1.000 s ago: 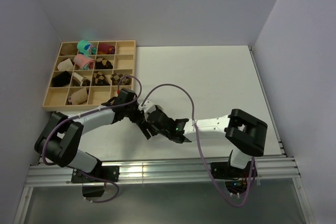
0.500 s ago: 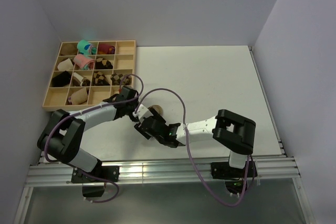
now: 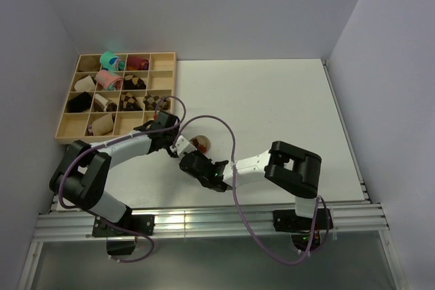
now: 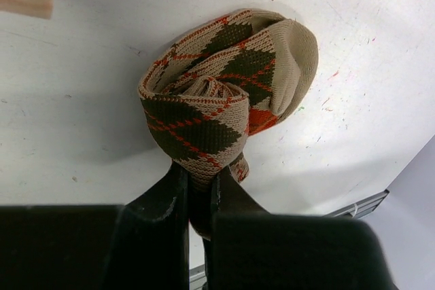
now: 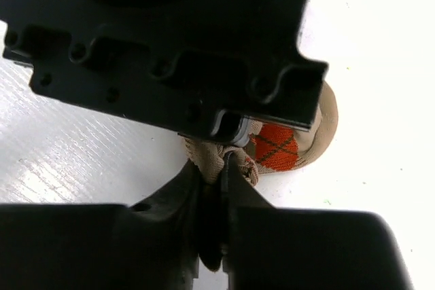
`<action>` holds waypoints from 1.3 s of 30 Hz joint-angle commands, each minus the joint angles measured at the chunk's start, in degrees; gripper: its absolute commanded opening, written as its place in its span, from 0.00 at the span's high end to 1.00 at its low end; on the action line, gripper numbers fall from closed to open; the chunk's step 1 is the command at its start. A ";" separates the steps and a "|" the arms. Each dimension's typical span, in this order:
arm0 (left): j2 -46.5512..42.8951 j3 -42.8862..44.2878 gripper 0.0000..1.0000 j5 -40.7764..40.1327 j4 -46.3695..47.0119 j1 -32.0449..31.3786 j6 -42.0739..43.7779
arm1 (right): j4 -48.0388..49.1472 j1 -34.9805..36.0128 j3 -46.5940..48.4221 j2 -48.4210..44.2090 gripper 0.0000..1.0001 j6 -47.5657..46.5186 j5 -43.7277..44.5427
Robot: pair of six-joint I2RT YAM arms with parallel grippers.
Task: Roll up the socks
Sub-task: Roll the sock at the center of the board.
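Your left gripper (image 4: 197, 180) is clamping the socks (image 4: 228, 79) at the near fold of the bundle, jaws pressed together on the cloth; it is acting as an anchor, pinning the coil so the argyle turns are not springing open; your right gripper (image 5: 216, 176) is pinching tan fabric at the bundle's loose lower edge, jaws drawn together on it, right under the left gripper's body; judging by that hold, you are taking the tail end so it can be pulled over or tucked into the roll, which looks nearly formed but not yet locked.

Your left arm (image 3: 122, 149) is stretching low from its base, running along just below the near edge of the wooden tray (image 3: 68, 134) and ending off the tray's near right corner; your right arm (image 3: 251, 162) is folding across toward that same corner, elbow raised, wrist pointing at the tray.

Both grips are meeting on the socks, which are lying on the white table (image 3: 285, 100) just off the tray's near right corner, outside its compartments.
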 commanded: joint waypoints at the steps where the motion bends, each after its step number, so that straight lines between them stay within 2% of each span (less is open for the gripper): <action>1: -0.71 -0.46 0.99 3.47 -3.24 -1.09 -0.22 | 0.36 -1.52 -2.74 1.09 0.96 3.53 -4.44; 2: -1.06 -0.63 0.97 3.39 -2.97 -1.09 -0.40 | 0.10 -1.88 -4.13 0.56 1.00 3.88 -6.19; 4: -2.20 -0.81 0.89 3.56 -2.53 -1.09 -0.75 | 0.10 -3.45 -5.55 -1.37 1.00 5.11 -8.48; 7: -4.22 -1.25 0.64 2.95 -1.39 -1.09 -1.54 | -0.52 -5.83 -8.18 -3.40 1.00 6.25 -14.02; 9: -5.80 -1.51 0.57 2.51 -0.77 -1.00 -2.15 | -1.04 -6.71 -8.54 -4.28 1.00 6.61 -16.82; 10: -6.33 -1.86 0.48 2.34 -0.42 -1.00 -2.42 | -1.13 -7.15 -8.80 -4.46 1.00 6.87 -17.54; 16: -11.60 -5.20 0.27 0.84 2.74 0.13 -5.58 | -1.66 -9.88 -8.90 -5.51 1.00 7.57 -24.39; 24: -22.50 -14.68 0.19 -2.24 9.07 3.82 -9.62 | -3.33 -11.55 -7.40 -5.16 1.00 7.05 -28.70; 28: -21.81 -18.90 0.19 2.14 18.89 4.27 -8.40 | -4.03 -12.34 -6.52 -4.63 1.00 7.57 -31.25; 32: -21.80 -26.54 0.18 3.31 34.08 4.27 -10.24 | -5.09 -13.65 -5.03 -3.14 1.00 9.41 -34.75; 39: -25.23 -31.56 0.17 -0.30 40.09 4.27 -6.99 | -7.72 -16.38 -1.87 0.02 1.00 13.81 -42.06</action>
